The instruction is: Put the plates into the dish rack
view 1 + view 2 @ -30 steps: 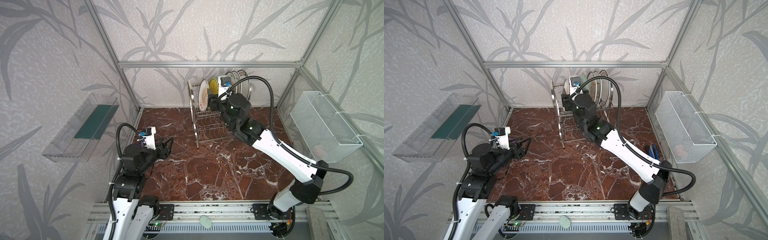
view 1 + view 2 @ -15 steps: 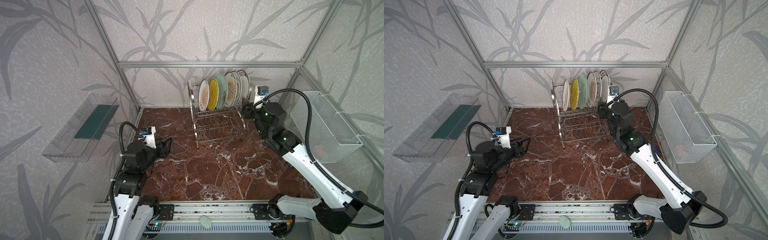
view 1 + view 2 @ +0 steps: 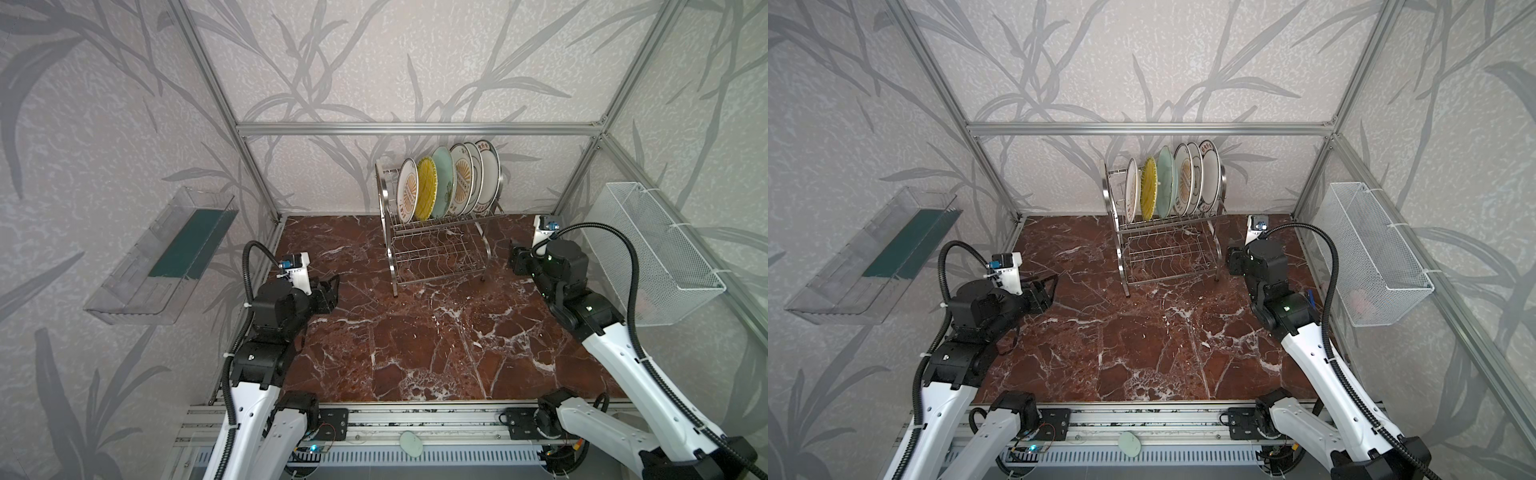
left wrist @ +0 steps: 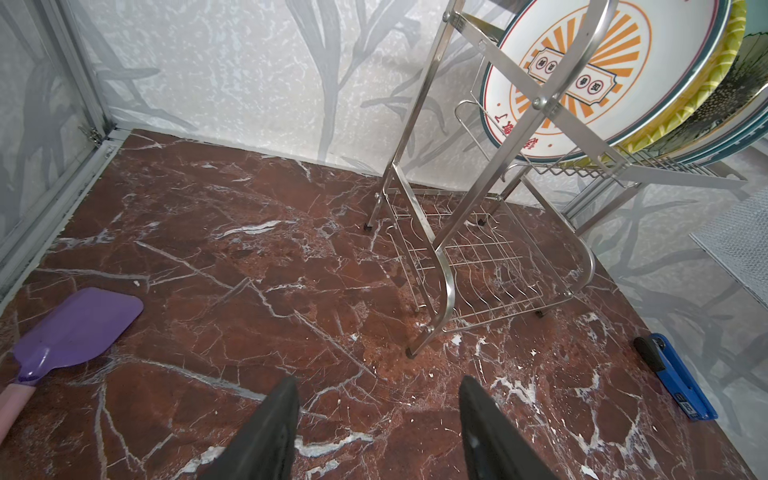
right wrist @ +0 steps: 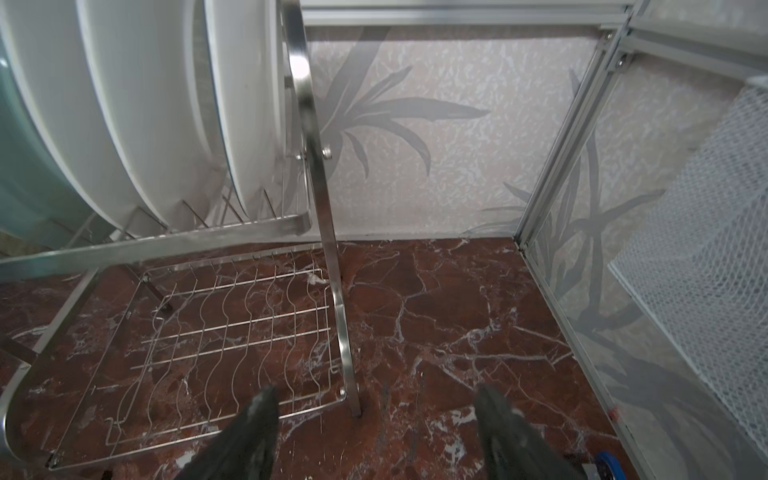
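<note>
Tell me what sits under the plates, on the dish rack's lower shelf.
Under the six plates, the dish rack's lower shelf is bare wire with nothing on it; the marble table shows through. Only the rack's own bars cross it and hide thin strips.

My right wrist view cuts the plates (image 5: 137,124) off at its edge and shows only their blurred backs. My left wrist view crops the handle of the purple spatula (image 4: 79,328). In both top views a pinkish thing (image 3: 1358,297) inside the mesh basket (image 3: 1370,249) is too faint to identify.
</note>
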You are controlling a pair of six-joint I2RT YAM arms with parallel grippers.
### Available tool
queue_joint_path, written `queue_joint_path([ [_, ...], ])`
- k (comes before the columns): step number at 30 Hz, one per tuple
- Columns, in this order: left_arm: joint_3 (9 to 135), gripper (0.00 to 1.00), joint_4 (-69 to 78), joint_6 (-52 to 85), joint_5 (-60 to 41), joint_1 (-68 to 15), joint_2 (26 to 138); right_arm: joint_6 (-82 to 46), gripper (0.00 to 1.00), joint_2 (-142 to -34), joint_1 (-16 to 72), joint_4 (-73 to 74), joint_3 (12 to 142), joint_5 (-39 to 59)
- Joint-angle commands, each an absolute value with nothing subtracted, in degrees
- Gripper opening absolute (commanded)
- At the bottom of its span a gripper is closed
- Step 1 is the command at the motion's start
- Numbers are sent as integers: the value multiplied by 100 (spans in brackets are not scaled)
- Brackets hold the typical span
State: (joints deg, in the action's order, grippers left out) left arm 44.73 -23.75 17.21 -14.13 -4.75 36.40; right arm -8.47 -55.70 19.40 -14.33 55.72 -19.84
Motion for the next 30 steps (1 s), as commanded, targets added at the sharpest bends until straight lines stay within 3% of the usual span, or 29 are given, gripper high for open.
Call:
queue_joint_path([
  [1, 4500, 60, -2368, 1617, -1196, -440, 3611, -1123, 75, -5302, 1806, -1496, 5274, -1925],
  [6, 4466, 62, -2312, 1636, -1114, -442, 3648, -1206, 76, -5087, 1666, -1441, 4881, -1989],
  [10, 4451, 67, -2338, 1679, -940, -440, 3625, -1374, 87, -4869, 1562, -1281, 4553, -2180],
  [11, 4450, 72, -2344, 1679, -932, -441, 3630, -1420, 89, -4814, 1527, -1242, 4485, -2177],
  [12, 4455, 91, -2336, 1679, -932, -446, 3632, -1424, 91, -4776, 1492, -1239, 4444, -2174],
  [13, 4456, 99, -2335, 1679, -932, -440, 3640, -1428, 99, -4749, 1454, -1244, 4413, -2179],
  [30, 4447, 99, -2175, 1925, -744, -441, 3969, -1266, 99, -5156, 771, -1148, 4319, -1333],
])
